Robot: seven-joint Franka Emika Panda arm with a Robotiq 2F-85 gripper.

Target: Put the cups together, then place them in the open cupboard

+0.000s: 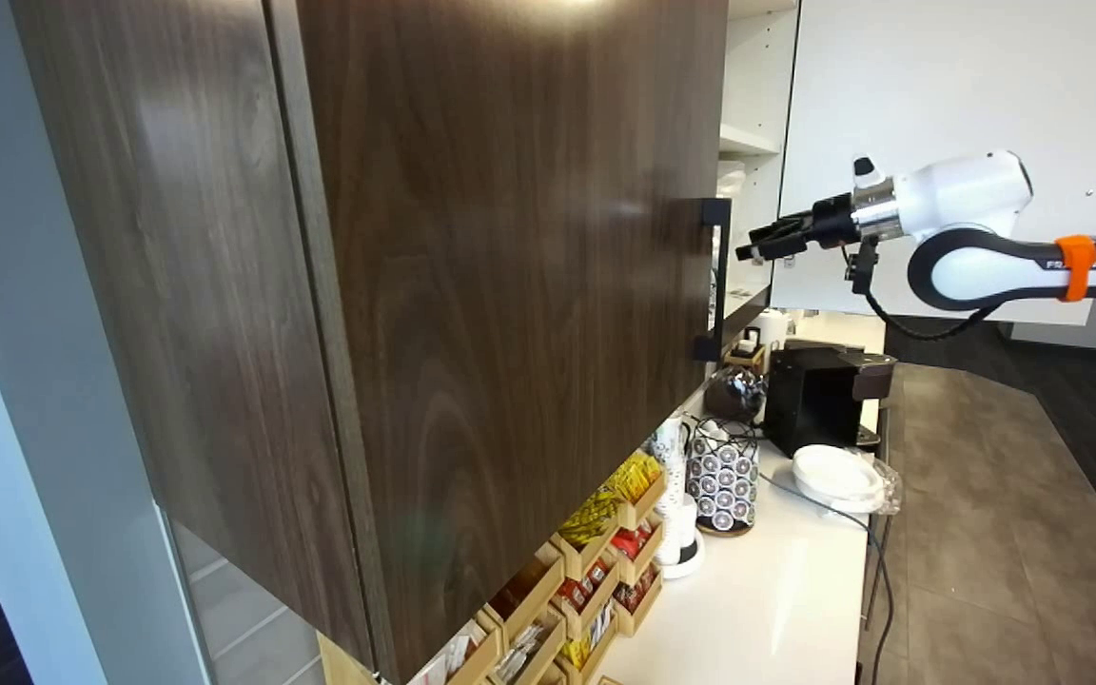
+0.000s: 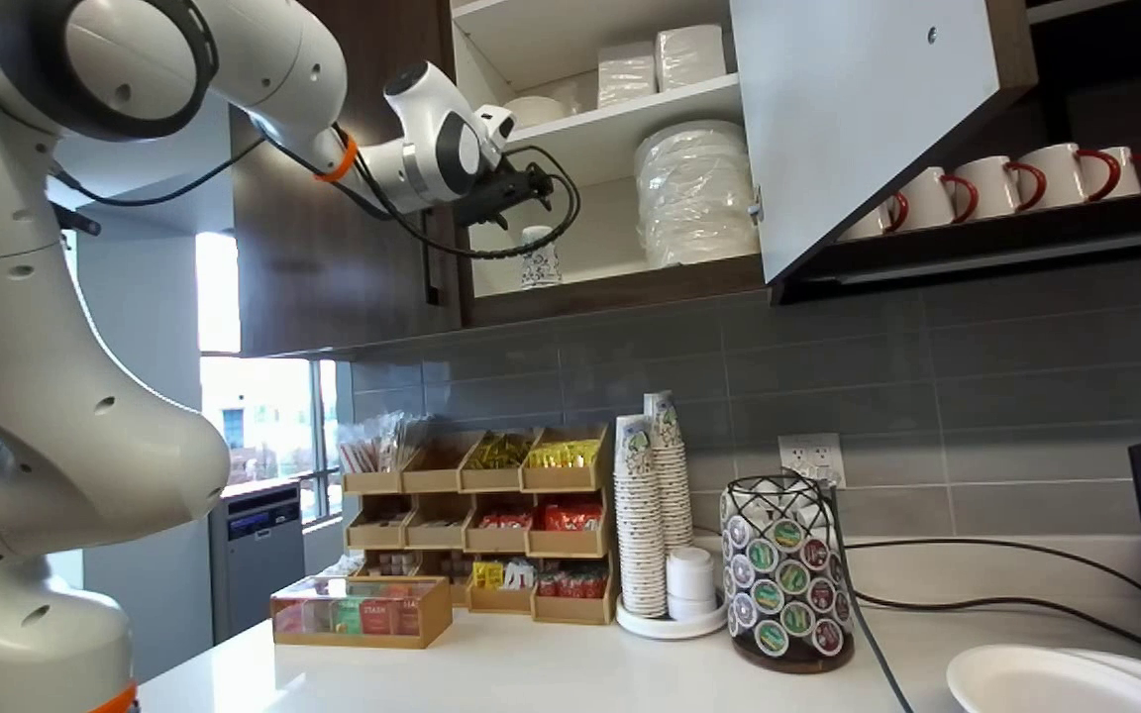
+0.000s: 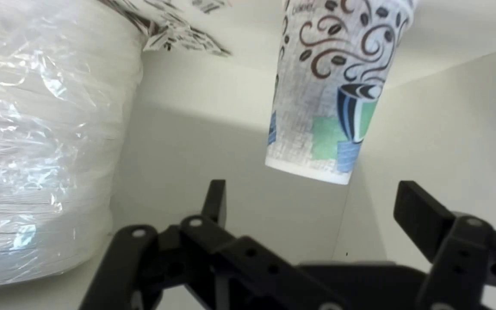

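Nearest we have the arm [image 2: 55, 396], base and shoulder at left in an exterior view, elbow high, forearm running right and a little down to the open cupboard [image 2: 620, 287]. On a link we read "FR" and "A EMIKA", letters between covered by an orange band [image 1: 1076, 268]. Gripper [image 3: 312, 191] at the cupboard's opening, pointing in, near level with a slight downward tip. We see its jaws wide apart, holding nothing, touching nothing. Just past the tips, clear of both: a printed paper cup [image 3: 336, 92], mouth down on the cupboard's bottom shelf. On it we make out dark swirls, coffee beans and a blue-green cup drawing; one tiny word by the rim, too blurred to read. Off to one side of it, apart, clear-wrapped plates [image 3: 50, 142] in a tall pile. Well below, on the counter [image 2: 551, 673], we get two small white cups [image 2: 691, 584], one over the other, on a round white tray [image 2: 655, 627], right beside tall stacks of paper cups [image 2: 638, 535] with similar print. Next to the tray, a pod holder [image 2: 786, 569]; its labels are too small for us.
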